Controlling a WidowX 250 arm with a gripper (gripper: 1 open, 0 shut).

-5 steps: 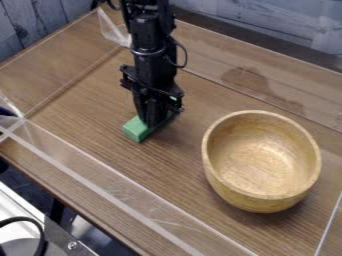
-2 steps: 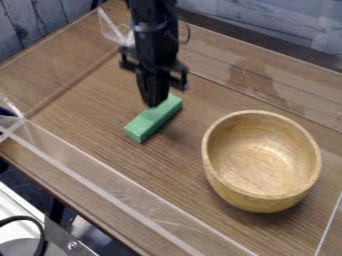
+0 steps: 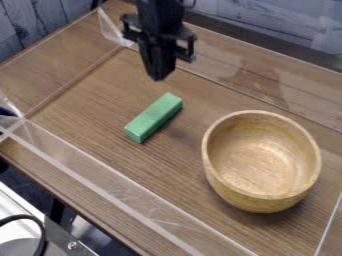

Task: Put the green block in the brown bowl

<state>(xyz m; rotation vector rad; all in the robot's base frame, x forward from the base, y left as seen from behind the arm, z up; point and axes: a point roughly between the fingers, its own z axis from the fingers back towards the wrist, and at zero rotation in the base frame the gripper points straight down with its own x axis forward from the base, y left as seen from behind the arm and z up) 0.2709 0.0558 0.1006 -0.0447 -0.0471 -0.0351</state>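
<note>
The green block [image 3: 154, 117] lies flat on the wooden table, angled, left of the brown bowl [image 3: 262, 160]. The bowl stands upright at the right and is empty. My gripper [image 3: 160, 74] hangs above and behind the block, lifted off it with nothing in it. Its dark fingers taper to a narrow tip, and I cannot make out a gap between them. The block and the bowl sit apart.
A low clear plastic wall [image 3: 134, 192] runs along the table's front edge and left side. Cables and hardware [image 3: 27, 235] sit below the front left corner. The wooden tabletop [image 3: 87, 110] stretches to the left of the block.
The gripper was down on the block a second ago. It has since risen up and back, leaving the block on the table, now fully in view.
</note>
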